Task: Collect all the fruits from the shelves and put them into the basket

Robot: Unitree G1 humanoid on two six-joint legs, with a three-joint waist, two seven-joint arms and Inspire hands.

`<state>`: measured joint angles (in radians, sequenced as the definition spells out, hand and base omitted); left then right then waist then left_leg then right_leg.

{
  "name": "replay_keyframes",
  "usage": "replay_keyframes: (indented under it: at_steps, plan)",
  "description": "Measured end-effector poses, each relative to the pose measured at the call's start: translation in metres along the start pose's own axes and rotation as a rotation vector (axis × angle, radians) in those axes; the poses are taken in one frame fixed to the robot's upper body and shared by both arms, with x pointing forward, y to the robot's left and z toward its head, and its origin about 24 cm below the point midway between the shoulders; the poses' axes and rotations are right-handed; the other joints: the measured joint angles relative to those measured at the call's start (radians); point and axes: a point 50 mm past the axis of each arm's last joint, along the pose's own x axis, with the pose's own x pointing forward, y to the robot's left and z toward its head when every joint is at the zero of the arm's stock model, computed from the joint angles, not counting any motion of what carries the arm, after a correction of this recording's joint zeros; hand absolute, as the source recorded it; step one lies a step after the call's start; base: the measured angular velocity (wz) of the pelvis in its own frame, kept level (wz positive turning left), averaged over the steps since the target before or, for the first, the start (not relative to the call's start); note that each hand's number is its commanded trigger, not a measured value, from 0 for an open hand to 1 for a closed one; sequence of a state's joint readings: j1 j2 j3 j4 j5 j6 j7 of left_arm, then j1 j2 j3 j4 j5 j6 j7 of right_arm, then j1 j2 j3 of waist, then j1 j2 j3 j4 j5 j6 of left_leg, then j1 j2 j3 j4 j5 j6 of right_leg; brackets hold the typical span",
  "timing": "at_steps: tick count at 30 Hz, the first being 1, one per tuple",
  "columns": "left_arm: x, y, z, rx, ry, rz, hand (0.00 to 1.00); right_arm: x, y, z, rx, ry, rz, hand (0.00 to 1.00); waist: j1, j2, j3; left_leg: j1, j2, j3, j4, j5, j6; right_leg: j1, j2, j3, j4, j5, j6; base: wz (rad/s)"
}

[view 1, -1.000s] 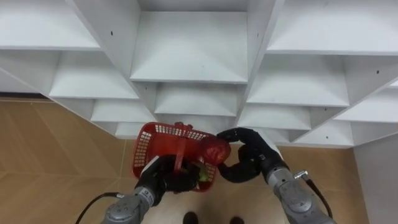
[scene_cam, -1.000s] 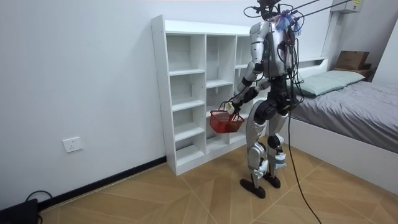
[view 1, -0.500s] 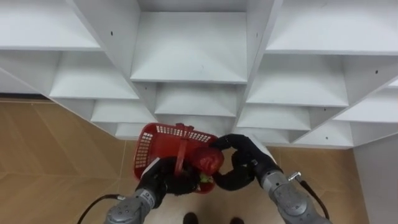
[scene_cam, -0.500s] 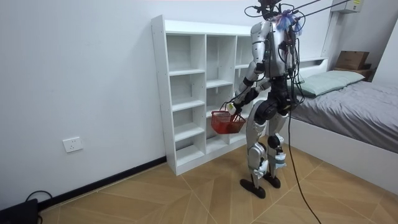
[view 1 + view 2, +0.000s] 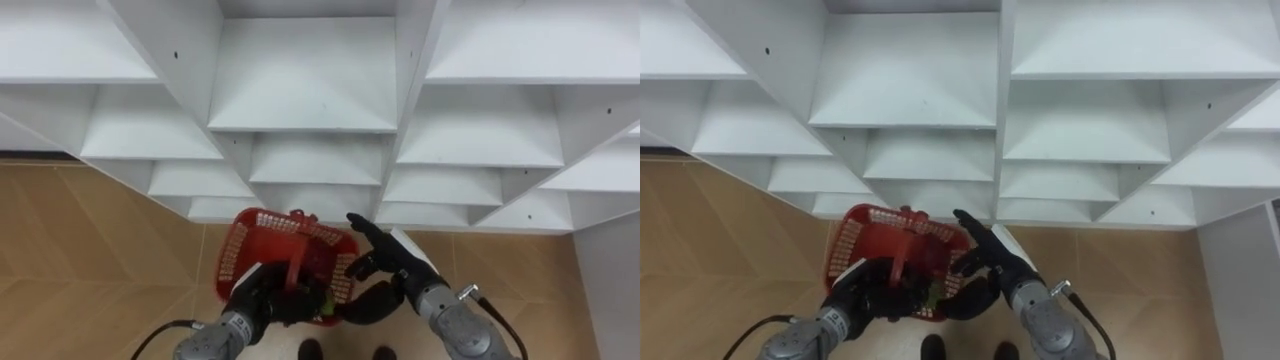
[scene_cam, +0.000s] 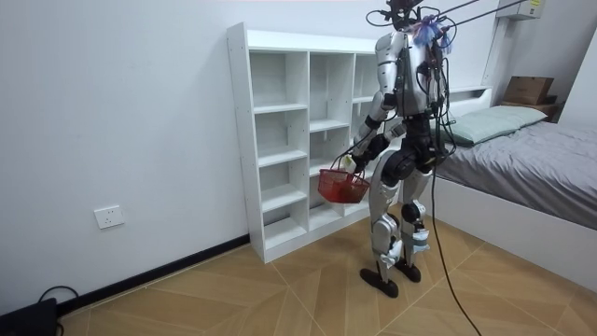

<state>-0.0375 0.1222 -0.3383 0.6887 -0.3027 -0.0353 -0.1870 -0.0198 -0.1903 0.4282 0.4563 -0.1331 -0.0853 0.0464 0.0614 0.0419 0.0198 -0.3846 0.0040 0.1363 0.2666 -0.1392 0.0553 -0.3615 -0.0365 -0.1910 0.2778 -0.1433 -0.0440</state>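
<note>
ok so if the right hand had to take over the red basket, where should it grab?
The handle, the red bar arching over the open top of the red basket. Come from above onto its far stretch, toward the shelves: the left hand is curled round the near end. The open right hand is by the right rim, but a grip there would likely tilt it.

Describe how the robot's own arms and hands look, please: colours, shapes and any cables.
The left hand and the right hand are both black, with slim fingers. The right one has a small white tag on its back. The forearms are round, silver-grey metal tubes with darker rings near the wrists. A thin dark cable loops out beside each forearm.
</note>
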Motion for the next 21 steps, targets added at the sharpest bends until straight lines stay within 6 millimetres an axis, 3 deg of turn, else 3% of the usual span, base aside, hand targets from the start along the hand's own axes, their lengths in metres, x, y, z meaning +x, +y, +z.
replay_keyframes:
  at_steps: [5, 21]
  plan:
    - [-0.0010, -0.0002, -0.0023, -0.003, 0.007, -0.003, 1.00, -0.0002, -0.0003, 0.0006, 0.000, -0.003, -0.003, 0.00, -0.002, 0.006, -0.0041, -0.003, 0.000, 0.000, 0.002, 0.000, 0.000, -0.003, -0.001, -0.001, 0.005, 0.000, 0.000, 0.00]
    - [-0.0006, -0.0042, -0.0039, -0.014, 0.009, -0.021, 1.00, -0.0016, 0.0000, -0.0045, -0.039, 0.018, 0.002, 0.00, -0.004, 0.004, -0.0050, -0.001, 0.000, 0.000, 0.008, 0.004, -0.002, -0.004, -0.002, 0.002, 0.012, 0.000, 0.000, 0.00]
